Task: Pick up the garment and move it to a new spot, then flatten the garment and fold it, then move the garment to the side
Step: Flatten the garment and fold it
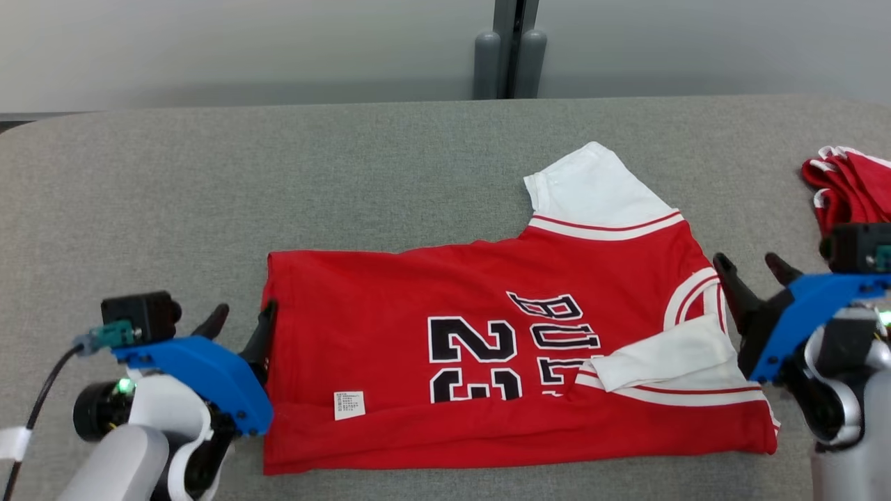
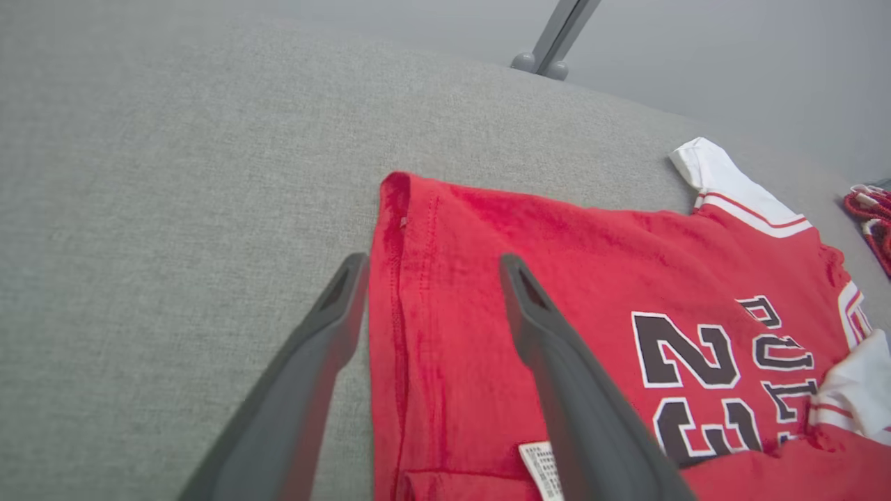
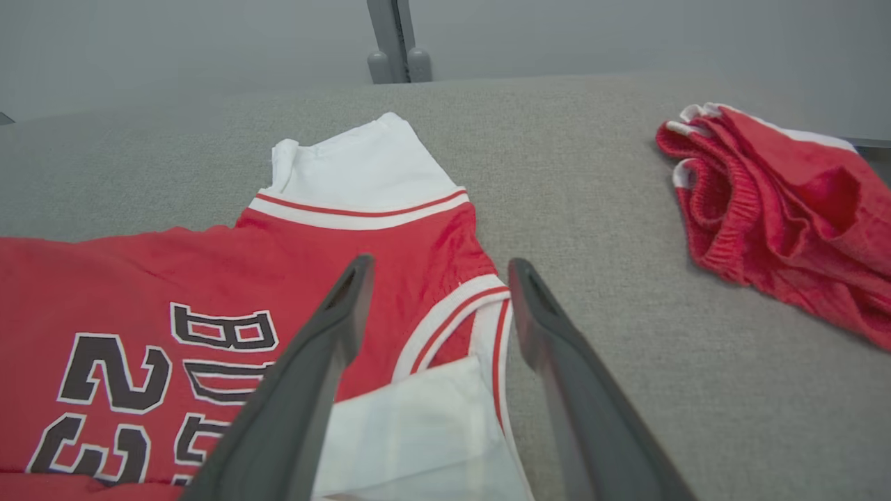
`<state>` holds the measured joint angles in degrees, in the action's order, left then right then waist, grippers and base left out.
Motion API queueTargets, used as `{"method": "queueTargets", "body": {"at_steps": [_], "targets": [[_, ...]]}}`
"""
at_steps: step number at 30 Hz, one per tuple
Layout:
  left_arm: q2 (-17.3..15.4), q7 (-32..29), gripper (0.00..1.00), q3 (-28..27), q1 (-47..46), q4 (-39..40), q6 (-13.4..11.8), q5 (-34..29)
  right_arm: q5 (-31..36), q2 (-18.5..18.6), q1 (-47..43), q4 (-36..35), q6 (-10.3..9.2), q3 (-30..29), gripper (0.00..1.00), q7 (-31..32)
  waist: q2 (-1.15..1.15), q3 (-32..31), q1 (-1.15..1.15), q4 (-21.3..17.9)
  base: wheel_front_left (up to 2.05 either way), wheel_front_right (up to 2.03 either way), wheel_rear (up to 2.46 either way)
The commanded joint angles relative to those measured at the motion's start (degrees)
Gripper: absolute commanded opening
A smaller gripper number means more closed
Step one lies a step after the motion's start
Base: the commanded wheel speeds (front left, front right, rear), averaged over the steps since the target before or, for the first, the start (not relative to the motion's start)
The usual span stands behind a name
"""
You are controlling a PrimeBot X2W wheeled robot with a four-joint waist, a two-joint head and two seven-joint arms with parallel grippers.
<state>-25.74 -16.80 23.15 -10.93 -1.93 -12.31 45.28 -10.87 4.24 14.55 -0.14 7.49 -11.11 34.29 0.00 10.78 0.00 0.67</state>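
Note:
The garment (image 1: 487,348) is a red jersey with white sleeves and black "23" lettering, lying on the grey table with its near part folded over. My left gripper (image 1: 241,322) stands open at the jersey's left hem edge, fingers straddling the hem (image 2: 397,292) with nothing pinched. My right gripper (image 1: 753,268) stands open at the jersey's right end beside the white-trimmed collar (image 3: 480,313). The jersey (image 2: 626,292) lies flat below both pairs of fingers. One white sleeve (image 3: 362,167) points toward the table's far side; the other is folded onto the body (image 1: 661,358).
A second red garment with white trim (image 1: 846,184) lies bunched at the table's far right (image 3: 786,209). The grey fabric table top (image 1: 278,181) stretches wide to the left and behind the jersey. A grey post (image 1: 511,49) stands behind the far edge.

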Motion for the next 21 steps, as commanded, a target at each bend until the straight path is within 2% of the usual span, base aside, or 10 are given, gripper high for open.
{"method": "queueTargets", "body": {"at_steps": [1,4,8,15,21], "targets": [[-0.61,-0.31,1.0,0.51,-3.55,-1.89,1.54,-0.92,-0.17,1.49,3.4,2.39,0.02,1.57,1.0,1.01,0.0,0.73,0.0,-0.3,0.0,0.0,0.0],[-2.4,-1.23,1.0,3.04,-8.98,-6.25,4.32,-4.46,-0.58,3.49,9.15,7.46,0.01,4.79,1.0,1.56,0.0,2.27,0.0,-0.99,0.0,0.0,0.0],[-2.11,-2.24,1.0,5.41,-14.09,-11.73,5.81,-7.37,-1.31,5.58,15.98,13.91,0.01,8.07,1.0,1.26,0.0,4.81,0.0,-1.55,0.0,0.0,0.0],[0.08,0.24,1.0,7.29,-19.15,-18.51,5.77,-10.36,-0.26,9.49,24.18,20.99,0.01,13.51,1.0,-1.31,0.0,8.96,0.0,-1.72,0.0,0.0,0.0],[1.55,1.99,1.0,7.78,-21.58,-22.07,5.82,-11.06,-0.93,11.37,27.59,24.25,0.01,14.89,1.0,-2.91,0.0,10.77,0.0,-1.07,0.0,0.0,0.0]]}}
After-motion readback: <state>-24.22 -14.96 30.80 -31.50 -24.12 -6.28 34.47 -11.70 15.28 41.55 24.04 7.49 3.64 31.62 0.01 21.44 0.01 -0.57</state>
